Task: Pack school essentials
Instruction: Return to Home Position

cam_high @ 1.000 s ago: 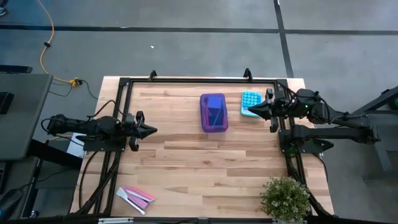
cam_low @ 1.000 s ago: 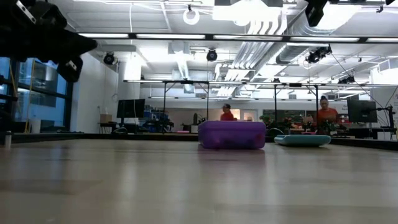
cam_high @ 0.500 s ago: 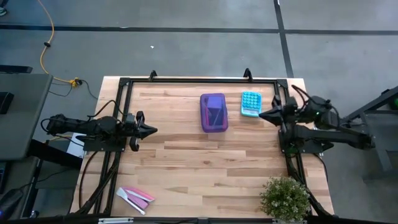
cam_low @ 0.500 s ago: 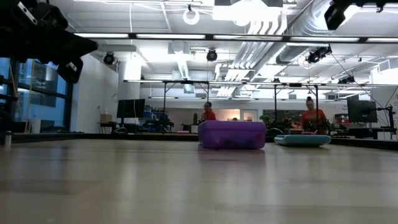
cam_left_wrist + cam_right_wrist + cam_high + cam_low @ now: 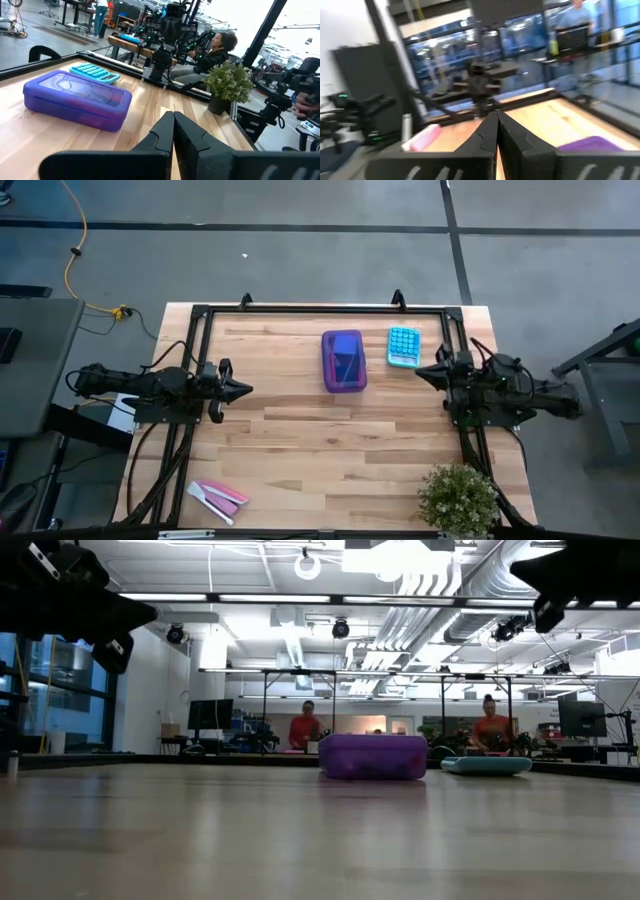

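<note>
Seems nearly finished. Closed purple box toward 12 o'clock, essentials presumably inside, unseen. Empty, fingers pressed together: left gripper at 9 o'clock, right gripper at 3 o'clock.

Grey concrete floor with dark seams surrounds the wooden table. A yellow cable lies well beyond the left gripper. Overhead run white ducts and strip lights; far off, a person, perhaps standing.
</note>
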Robot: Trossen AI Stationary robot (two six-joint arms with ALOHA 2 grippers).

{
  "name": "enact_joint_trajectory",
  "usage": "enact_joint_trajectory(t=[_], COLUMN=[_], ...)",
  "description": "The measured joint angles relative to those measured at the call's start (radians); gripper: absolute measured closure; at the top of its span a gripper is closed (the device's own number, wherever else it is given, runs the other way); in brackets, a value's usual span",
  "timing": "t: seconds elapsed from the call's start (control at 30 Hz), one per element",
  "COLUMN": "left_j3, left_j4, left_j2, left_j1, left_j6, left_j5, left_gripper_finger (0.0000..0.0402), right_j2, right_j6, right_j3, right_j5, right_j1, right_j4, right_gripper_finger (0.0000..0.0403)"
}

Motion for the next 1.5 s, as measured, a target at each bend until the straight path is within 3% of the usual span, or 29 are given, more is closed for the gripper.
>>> enact_joint_trajectory(t=[0.1, 0.37, 0.73, 1.03, 1.33, 1.5], left_j3=[0.0, 0.002, 0.001, 0.001, 0.001, 0.001], left_j4=[0.001, 0.005, 0.008, 0.008, 0.008, 0.008], left_j2=[0.0, 0.008, 0.008, 0.008, 0.008, 0.008], left_j1=[0.0, 0.0, 0.0, 0.0, 0.0, 0.0], left_j6=[0.0, 0.0, 0.0, 0.0, 0.0, 0.0], left_j5=[0.0, 0.0, 0.001, 0.001, 0.0, 0.0], left_gripper_finger=[0.0401, 0.0401, 0.0401, 0.0401, 0.0401, 0.0401], right_j2=[-0.049, -0.049, -0.047, -0.046, -0.032, -0.031], right_j6=[-0.039, -0.084, -0.066, -0.143, 0.145, 0.166], right_j3=[0.004, 0.013, -0.129, -0.163, -0.163, -0.163], right_j5=[0.078, 0.139, 0.164, 0.182, 0.181, 0.181], right_j1=[-0.001, -0.001, 0.0, 0.0, 0.0, 0.0], right_j4=[-0.075, -0.196, -0.061, -0.049, -0.05, -0.051], right_gripper_finger=[0.0403, 0.0403, 0.0403, 0.0403, 0.0403, 0.0403])
